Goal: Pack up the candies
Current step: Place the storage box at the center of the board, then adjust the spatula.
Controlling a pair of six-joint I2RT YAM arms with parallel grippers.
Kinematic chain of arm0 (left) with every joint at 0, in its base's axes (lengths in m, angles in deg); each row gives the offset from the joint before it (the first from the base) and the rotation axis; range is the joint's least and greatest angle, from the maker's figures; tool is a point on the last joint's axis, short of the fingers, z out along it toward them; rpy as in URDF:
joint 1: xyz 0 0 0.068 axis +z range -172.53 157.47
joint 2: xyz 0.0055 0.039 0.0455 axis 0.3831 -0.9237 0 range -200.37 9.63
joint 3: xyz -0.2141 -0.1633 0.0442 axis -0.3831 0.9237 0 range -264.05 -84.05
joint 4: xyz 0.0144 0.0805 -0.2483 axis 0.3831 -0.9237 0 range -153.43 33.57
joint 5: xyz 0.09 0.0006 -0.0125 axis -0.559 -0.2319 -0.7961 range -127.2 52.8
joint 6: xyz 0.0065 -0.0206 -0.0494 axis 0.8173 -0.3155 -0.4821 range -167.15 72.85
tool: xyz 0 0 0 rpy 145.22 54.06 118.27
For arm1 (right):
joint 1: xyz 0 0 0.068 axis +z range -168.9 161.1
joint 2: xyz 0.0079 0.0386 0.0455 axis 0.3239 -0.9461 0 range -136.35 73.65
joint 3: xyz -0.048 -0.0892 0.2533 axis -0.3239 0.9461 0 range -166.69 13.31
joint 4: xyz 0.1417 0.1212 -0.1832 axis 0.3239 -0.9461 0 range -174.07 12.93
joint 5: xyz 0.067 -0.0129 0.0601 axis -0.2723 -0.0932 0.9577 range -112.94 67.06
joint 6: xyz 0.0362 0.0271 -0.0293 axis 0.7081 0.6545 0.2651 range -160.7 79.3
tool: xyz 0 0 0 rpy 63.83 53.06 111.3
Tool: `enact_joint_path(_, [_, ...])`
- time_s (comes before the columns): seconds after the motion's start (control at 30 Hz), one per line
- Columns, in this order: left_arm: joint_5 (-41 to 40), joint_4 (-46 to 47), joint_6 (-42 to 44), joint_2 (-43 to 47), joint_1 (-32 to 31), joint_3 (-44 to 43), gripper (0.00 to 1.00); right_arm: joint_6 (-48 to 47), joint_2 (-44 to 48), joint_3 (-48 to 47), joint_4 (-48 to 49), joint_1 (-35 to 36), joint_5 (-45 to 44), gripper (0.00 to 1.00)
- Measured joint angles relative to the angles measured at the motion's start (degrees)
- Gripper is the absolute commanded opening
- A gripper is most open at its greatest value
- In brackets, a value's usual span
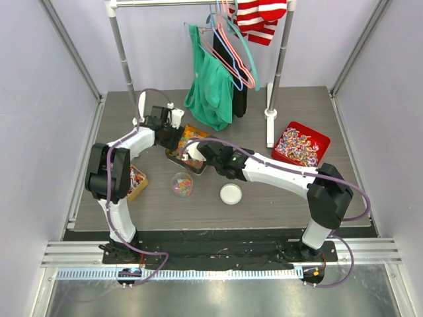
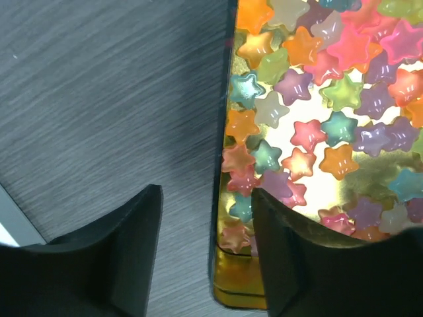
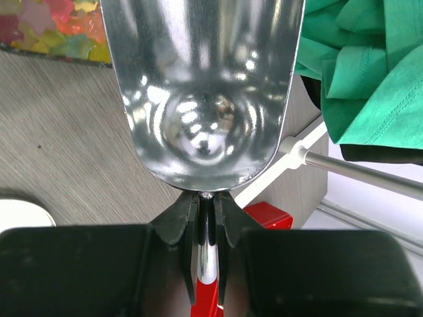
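Star candies [image 2: 317,99] lie at one o'clock of the wide left fingers [image 2: 125,257]; right fingers [image 3: 173,221] pinch a scoop [image 3: 205,86] above the grey counter [image 2: 99,99].

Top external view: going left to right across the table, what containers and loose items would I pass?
Small gold tin → clear jar → white lid → red tray. I've left out the larger gold tray, since it overlaps the jar.

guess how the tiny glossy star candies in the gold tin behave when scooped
The glossy star-shaped candies lie loose in a thin layer, so they probably slide and scatter, not clump. Bare floor of the gold tin shows between them, so they likely skid ahead of the shiny metal scoop.
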State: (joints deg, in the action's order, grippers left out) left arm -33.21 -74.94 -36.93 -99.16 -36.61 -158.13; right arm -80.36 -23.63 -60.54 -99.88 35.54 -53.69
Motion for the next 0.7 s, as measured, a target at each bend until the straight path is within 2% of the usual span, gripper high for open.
enact_joint_path(0.03, [1.18,-0.02,-0.39,0.33,0.63,0.02,0.86,0.44,-0.02,0.11,0.52,-0.15,0.07,0.01])
enact_joint_path(0.13, [7.26,0.48,-3.04,3.10,4.02,0.48,0.99,1.51,-0.22,0.90,2.27,-0.72,0.57,0.01])
enact_joint_path(0.27, [15.87,2.82,-5.51,8.44,7.78,1.38,0.99,2.95,-0.26,2.45,3.85,-1.36,1.64,0.01])
enact_joint_path(0.37, [23.39,4.44,-6.23,10.80,8.04,2.19,0.97,3.78,-0.26,3.63,5.11,-1.64,2.21,0.01])
enact_joint_path(0.57, [39.50,5.14,-7.26,11.13,7.21,3.28,0.91,4.94,-0.26,5.01,6.97,-1.73,3.02,0.01])
enact_joint_path(0.7, [45.83,5.40,-7.26,10.64,7.21,3.39,0.89,5.35,-0.26,5.20,8.07,-1.73,3.02,0.01])
